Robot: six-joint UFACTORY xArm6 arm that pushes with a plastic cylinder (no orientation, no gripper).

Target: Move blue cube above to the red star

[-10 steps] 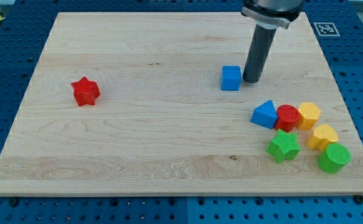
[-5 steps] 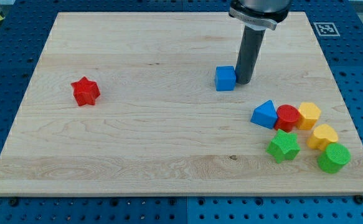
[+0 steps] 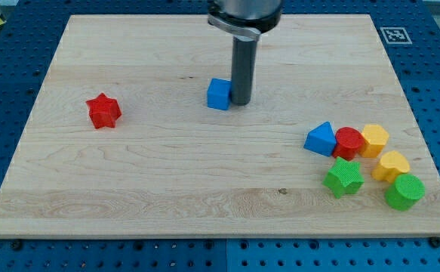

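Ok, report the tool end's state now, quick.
No gripper: my tip rests on the wooden board, against the small blue cube's right side, holding nothing.

The blue cube [image 3: 219, 94] sits on the counter [image 3: 167, 181], well to the view's right of the red star [image 3: 103, 111] and slightly nearer the view's top than it. My tip [image 3: 241, 102] touches the cube's right side. Far to the view's right of the star, toward the view's bottom, lies a cluster: the blue block [image 3: 321, 139], the red block [image 3: 349, 143] and the yellow block [image 3: 374, 140] side by side in a row, with the green star [image 3: 343, 177], a second yellow block [image 3: 392, 165] and the green cylinder [image 3: 404, 191] just below them.
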